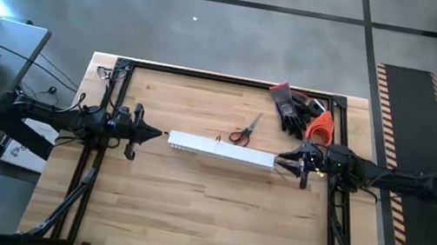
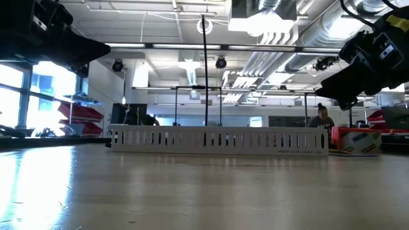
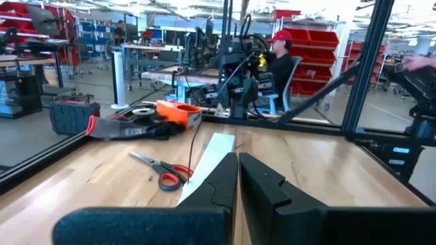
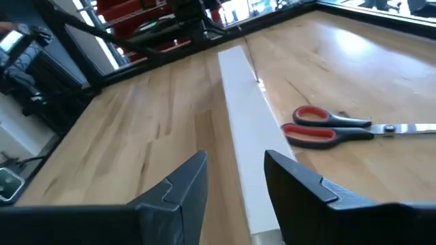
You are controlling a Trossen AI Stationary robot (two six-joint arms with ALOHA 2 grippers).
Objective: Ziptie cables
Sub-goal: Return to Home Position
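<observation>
On the table (image 1: 188,206), only wrist views show left hand (image 3: 238,160) pressed together, right hand (image 4: 235,162) spread over duct (image 4: 240,102)

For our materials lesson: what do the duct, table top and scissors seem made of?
Duct: likely matte white plastic, slotted comb walls. Table top: light wood, visible grain and plank seams. Scissors: shiny metal blades, glossy red handles, probably plastic.

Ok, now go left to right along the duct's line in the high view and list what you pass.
left gripper → white duct → right gripper. The scissors and the gloves sit off that line, higher in the picture, so they are left out.
</observation>
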